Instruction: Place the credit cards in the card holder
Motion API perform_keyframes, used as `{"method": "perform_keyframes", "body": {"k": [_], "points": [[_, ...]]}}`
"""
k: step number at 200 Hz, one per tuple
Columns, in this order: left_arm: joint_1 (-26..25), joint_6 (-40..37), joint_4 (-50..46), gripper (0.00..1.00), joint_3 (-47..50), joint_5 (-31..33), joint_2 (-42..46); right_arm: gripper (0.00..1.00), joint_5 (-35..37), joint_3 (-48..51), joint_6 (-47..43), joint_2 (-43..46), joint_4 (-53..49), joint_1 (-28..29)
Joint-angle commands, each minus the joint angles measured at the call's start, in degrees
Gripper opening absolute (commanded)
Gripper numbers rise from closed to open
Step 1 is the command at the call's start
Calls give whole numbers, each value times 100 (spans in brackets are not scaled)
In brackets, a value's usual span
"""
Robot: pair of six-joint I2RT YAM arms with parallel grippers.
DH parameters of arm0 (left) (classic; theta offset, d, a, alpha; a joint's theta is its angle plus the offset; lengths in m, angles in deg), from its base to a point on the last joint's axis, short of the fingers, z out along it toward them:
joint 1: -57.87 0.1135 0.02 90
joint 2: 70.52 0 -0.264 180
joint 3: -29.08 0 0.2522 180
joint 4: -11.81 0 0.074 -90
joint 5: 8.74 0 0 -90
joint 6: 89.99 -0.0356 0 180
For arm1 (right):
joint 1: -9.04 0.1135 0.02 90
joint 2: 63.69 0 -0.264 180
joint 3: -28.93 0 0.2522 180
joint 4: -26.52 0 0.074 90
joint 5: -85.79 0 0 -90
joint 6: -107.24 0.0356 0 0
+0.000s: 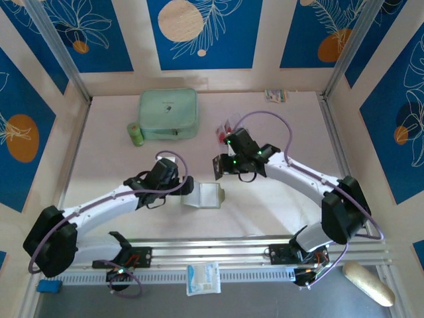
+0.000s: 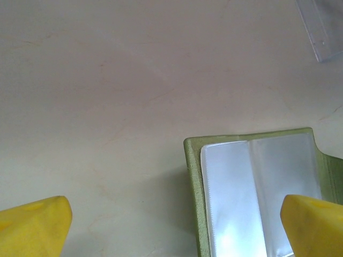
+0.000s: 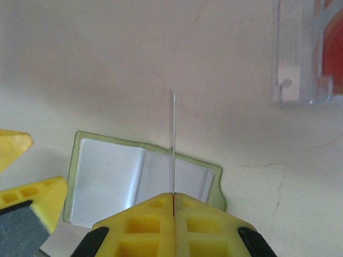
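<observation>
Right end effector (image 3: 173, 197) clamps a credit card (image 3: 173, 139) edge-on; left end effector (image 2: 176, 214) spread wide

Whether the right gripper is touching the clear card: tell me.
Touching. The right wrist view shows the right gripper shut on the card, its thin edge pinched between the yellow fingertips.

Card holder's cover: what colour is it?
The card holder is olive green; clearest in the left wrist view.
</observation>
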Motion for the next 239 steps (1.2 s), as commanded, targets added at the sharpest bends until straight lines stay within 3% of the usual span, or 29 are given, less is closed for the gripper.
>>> {"method": "perform_keyframes", "body": {"k": [1,48,97,178,239], "points": [[-59,-271,-14,100,-142,-198,-209,0,-331,599,745,388,1108,87],[-170,-484,-55,100,-142,-138,-567,0,-315,1922,1568,877,2628,266],[-220,-539,-324,100,-60,290,-712,0,-146,2730,2052,796,3943,557],[-219,-344,-703,100,-10,850,-927,0,417,3064,2188,255,5018,1132],[-225,-246,-726,100,77,883,-932,0,720,3198,2250,-94,5509,1349]]}}
